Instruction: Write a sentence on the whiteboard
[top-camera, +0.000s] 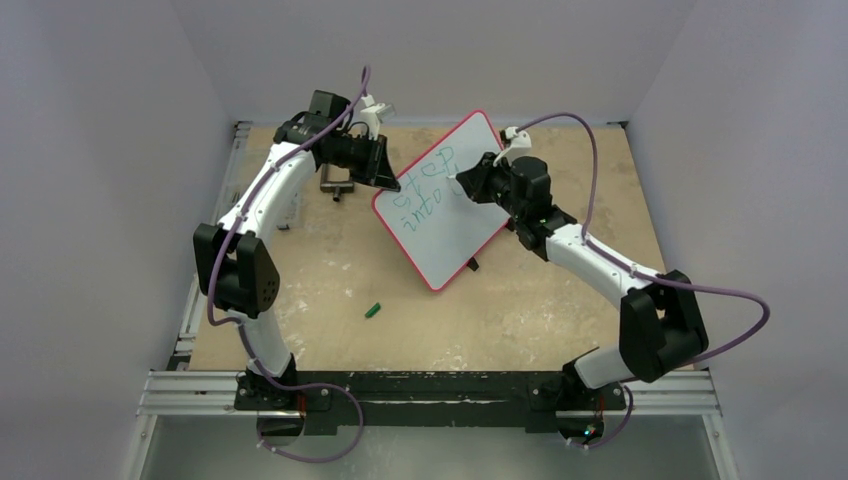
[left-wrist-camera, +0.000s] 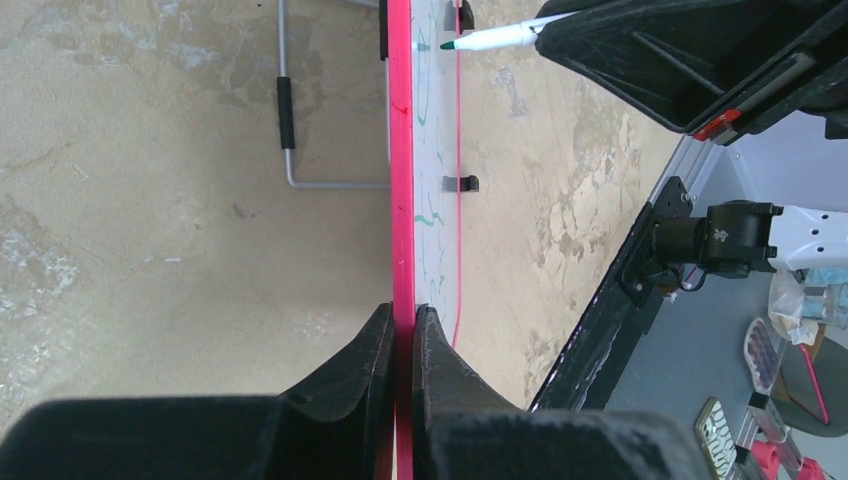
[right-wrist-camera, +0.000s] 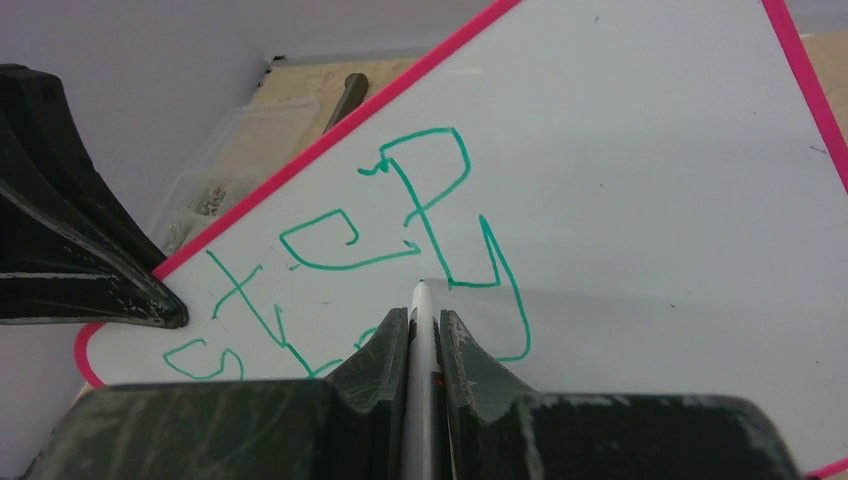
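Landmark: whiteboard (top-camera: 455, 240), white face with a red rim (left-wrist-camera: 401, 150), turned diagonally over the middle of the table (top-camera: 330, 290).
Whiteboard attitude: tilted, writing face toward the right arm; it cannot be told whether its near corner touches the table.
Whiteboard feet: a small black foot (left-wrist-camera: 462, 183) shows on the rim, seen edge-on from the left wrist.
Left gripper (left-wrist-camera: 402, 312): clenched on the whiteboard's red rim, one finger on each face, at the board's left edge (top-camera: 385, 175).
Right gripper (right-wrist-camera: 425, 318): clamped on a white marker (right-wrist-camera: 422, 330), held in front of the whiteboard's writing face (top-camera: 468, 180).
Marker tip: green, at the whiteboard surface just below the first line of writing.
Sentence (right-wrist-camera: 400, 230): green handwriting on the half of the whiteboard nearest the left gripper; "step" reads clearly.
Sentence, second line: "into" and one further stroke show in the top view (top-camera: 425, 195); the right gripper hides part of it in the wrist view.
Small green item (top-camera: 373, 310): on the table, nearer the arm bases than the whiteboard, apart from it.
Grey wire bracket (left-wrist-camera: 285, 110): on the table behind the whiteboard's back face.
Clear plastic box (right-wrist-camera: 230, 160): beyond the whiteboard's far edge.
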